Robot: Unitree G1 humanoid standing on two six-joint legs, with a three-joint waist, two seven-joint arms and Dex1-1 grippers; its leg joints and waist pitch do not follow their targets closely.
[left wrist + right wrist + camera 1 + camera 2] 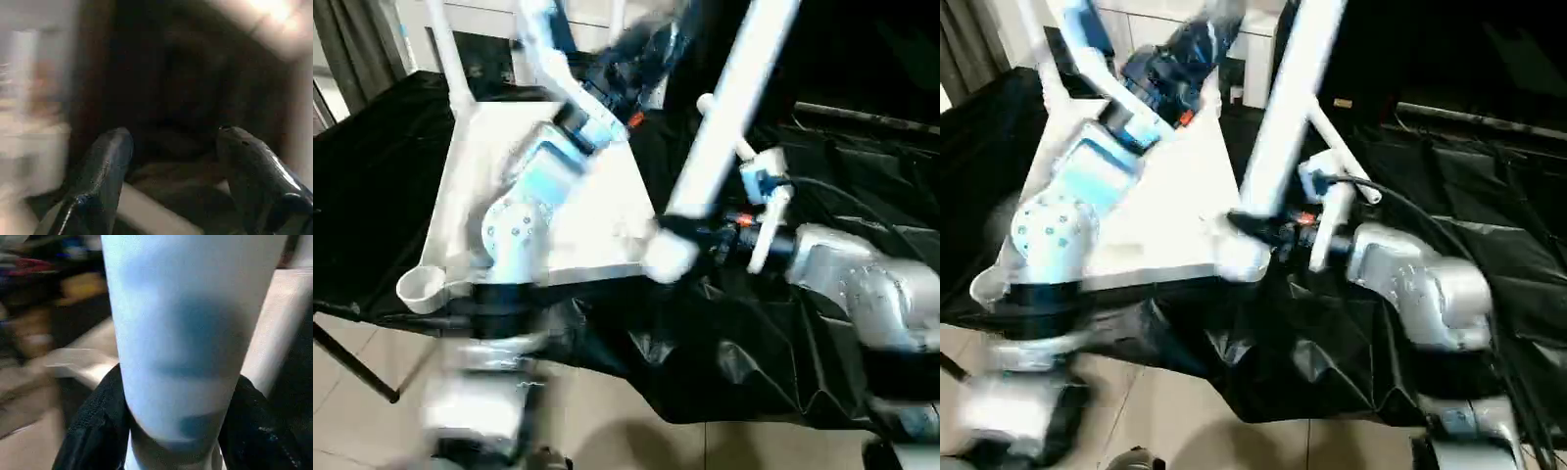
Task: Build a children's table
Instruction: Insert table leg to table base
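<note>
1. A white plastic rectangular tabletop (597,220) lies upside down on a table draped in black cloth (372,196), with an open round corner socket (423,286) at its near left corner and 1 white tubular leg (450,59) standing at each far corner.
2. The left gripper (171,161) is raised over the far side of the tabletop; its 2 black fingers (105,171) stand well apart with nothing between them.
3. A long white tubular leg (724,108) is held, tilted, in the air near the tabletop's near right corner.
4. The right gripper (173,431) clamps this leg near its lower end, a black finger (93,426) pressed against each side.
</note>
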